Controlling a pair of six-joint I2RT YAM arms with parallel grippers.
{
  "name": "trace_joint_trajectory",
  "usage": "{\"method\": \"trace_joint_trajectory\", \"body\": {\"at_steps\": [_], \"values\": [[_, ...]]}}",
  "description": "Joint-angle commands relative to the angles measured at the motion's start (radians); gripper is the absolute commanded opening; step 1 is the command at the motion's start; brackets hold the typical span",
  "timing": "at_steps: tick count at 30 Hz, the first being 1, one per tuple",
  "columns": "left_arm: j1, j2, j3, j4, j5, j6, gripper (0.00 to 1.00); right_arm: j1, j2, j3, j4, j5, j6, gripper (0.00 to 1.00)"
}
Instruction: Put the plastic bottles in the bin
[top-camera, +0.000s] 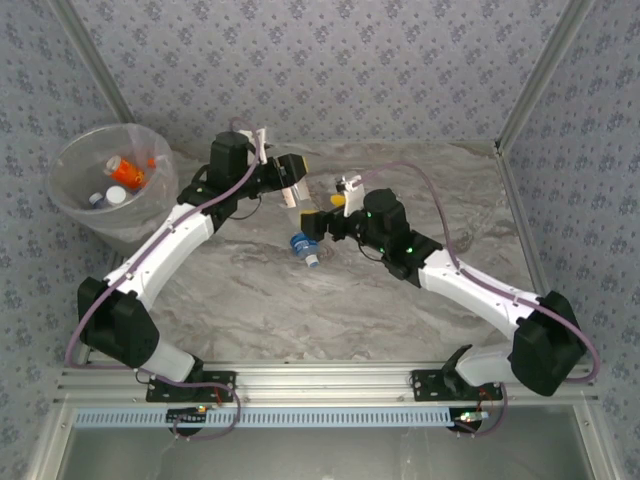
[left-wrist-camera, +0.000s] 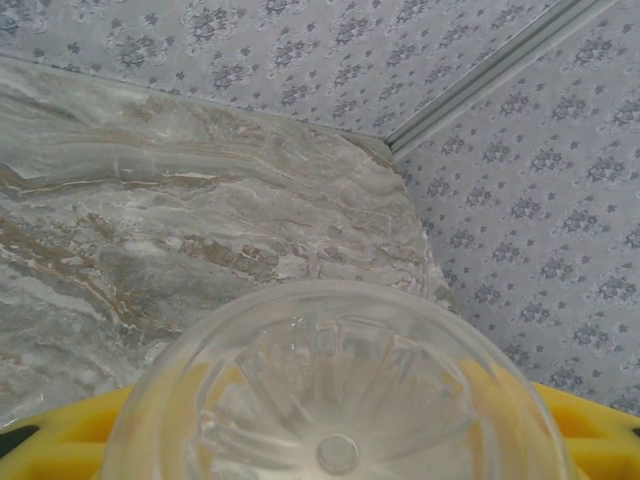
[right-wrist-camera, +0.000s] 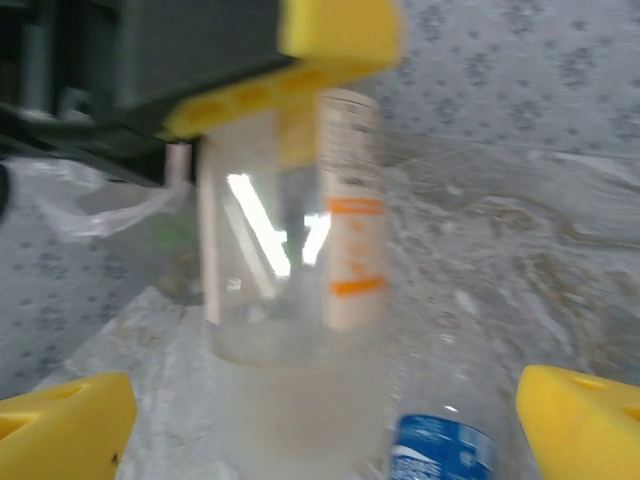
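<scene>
Two arms (top-camera: 190, 232), one bin (top-camera: 100, 222), and four plastic bottles (top-camera: 303, 246) can be counted.

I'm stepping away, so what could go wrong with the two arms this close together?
The left gripper, holding a clear plastic bottle with an orange-striped label, hangs right before the open right gripper; they could collide. The blue-labelled plastic bottle lying on the marble table could roll if nudged.

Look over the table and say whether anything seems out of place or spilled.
A blue-labelled bottle lies on its side on the table, outside the bin. The left gripper holds a clear bottle nearby. Nothing looks spilled.
</scene>
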Motion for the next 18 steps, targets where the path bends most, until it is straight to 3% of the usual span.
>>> {"method": "trace_joint_trajectory", "body": {"at_steps": [1, 9, 18], "values": [[0.017, -0.017, 0.031, -0.016, -0.026, 0.026, 0.38, -0.022, -0.052, -0.026, -0.031, 0.160, 0.051, 1.00], [0.059, -0.071, 0.024, -0.062, -0.069, 0.060, 0.38, -0.127, -0.114, -0.060, -0.165, 0.172, 0.185, 1.00], [0.151, -0.182, 0.107, -0.184, -0.134, 0.206, 0.39, -0.131, -0.148, -0.134, -0.123, 0.245, 0.182, 1.00]]}}
